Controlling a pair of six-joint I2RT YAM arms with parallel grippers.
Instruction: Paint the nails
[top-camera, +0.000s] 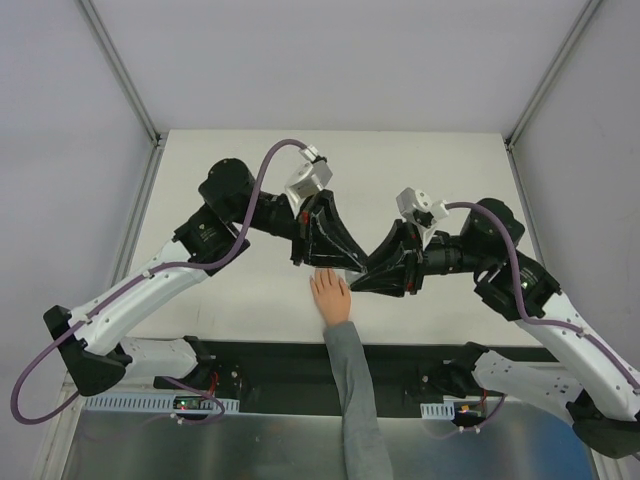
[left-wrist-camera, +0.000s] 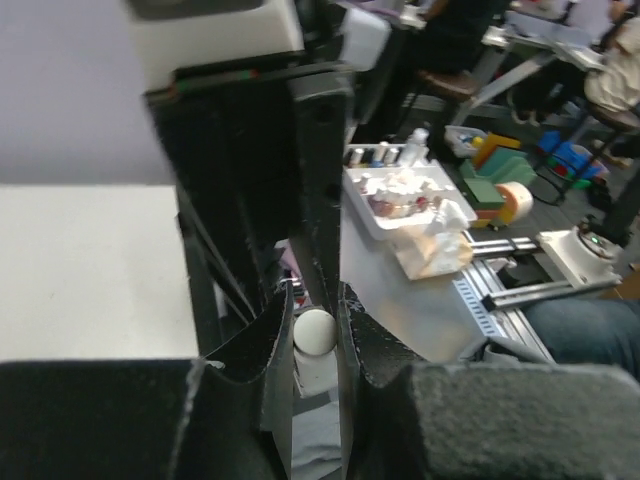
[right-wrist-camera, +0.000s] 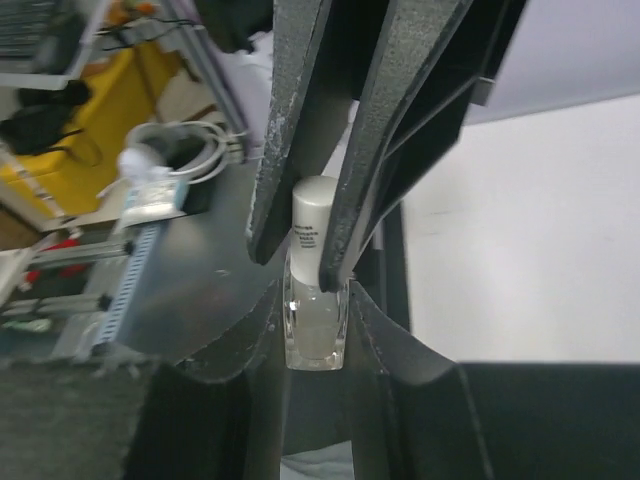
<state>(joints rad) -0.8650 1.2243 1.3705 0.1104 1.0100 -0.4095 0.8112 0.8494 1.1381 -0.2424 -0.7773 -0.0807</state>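
Our right pincer (right-wrist-camera: 316, 335) is closed to a narrow gap around the clear body of a small bottle (right-wrist-camera: 317, 305), low in the middle of the right wrist view. From the top of that frame our left pincer (left-wrist-camera: 314, 300) is pinched just as narrowly on the bottle's white cap (right-wrist-camera: 313, 212). Its own camera shows that cap end-on between the fingers, at lower centre.

We judge the bottle light, stiff and slick, probably glass. The flat sides of the body look like the best hold while the cap is worked, since a loose pinch could let the bottle twist or slip.

The nails (top-camera: 322, 276) sit at the fingertips of the pale hand (top-camera: 331, 298) in the middle of the top view, just under the two meeting pincers. They are too small for us to tell from the skin. We expect hard little plates on soft, living fingers that may move, so only a brush should meet them, and lightly.

Room is tight there. The hand lies flat on the table (top-camera: 420, 160), with its grey sleeve (top-camera: 352, 400) running to the bottom of the frame between our two arms. Bare surface shows above the pincers. The black strip along the near edge and the frame posts at the upper corners bound our moves.
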